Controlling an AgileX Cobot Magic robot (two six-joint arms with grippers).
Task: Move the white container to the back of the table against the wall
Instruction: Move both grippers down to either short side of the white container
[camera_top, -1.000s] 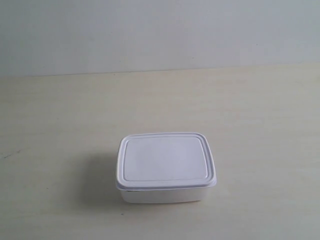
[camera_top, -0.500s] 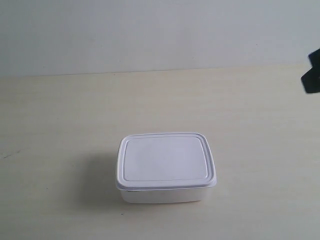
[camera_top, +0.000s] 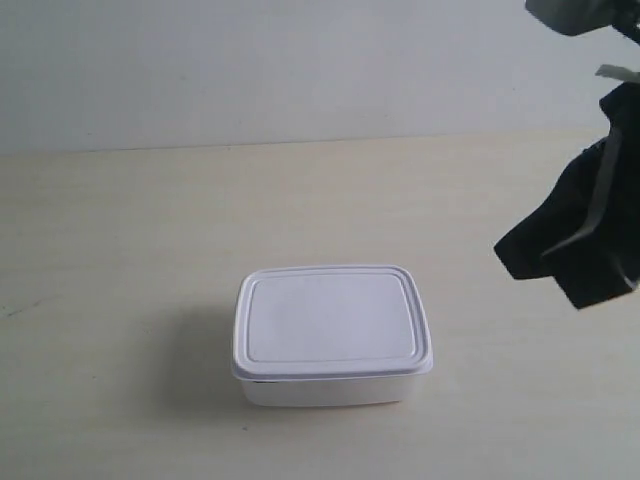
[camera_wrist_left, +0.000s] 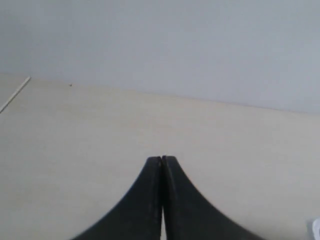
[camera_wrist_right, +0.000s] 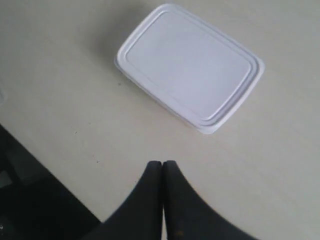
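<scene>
The arm at the exterior view's right (camera_top: 585, 230) had swung farther in. The white container (camera_top: 332, 335) sat out on the counter (camera_top: 120, 250), well apart from the wall (camera_top: 250, 70). The left fingers (camera_wrist_left: 147, 200) and the right fingers (camera_wrist_right: 150, 200) were pressed together.

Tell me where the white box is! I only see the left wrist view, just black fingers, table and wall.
Observer: The box sits on the table, well apart from the wall, with bare table between them.
Operator: Is its lid on?
Observer: Yes. The lid lies flat on top; the right wrist view shows it whole.
Operator: Is the other gripper grabbing it?
Observer: No. The right gripper is shut, holds nothing and is apart from the box.
</scene>
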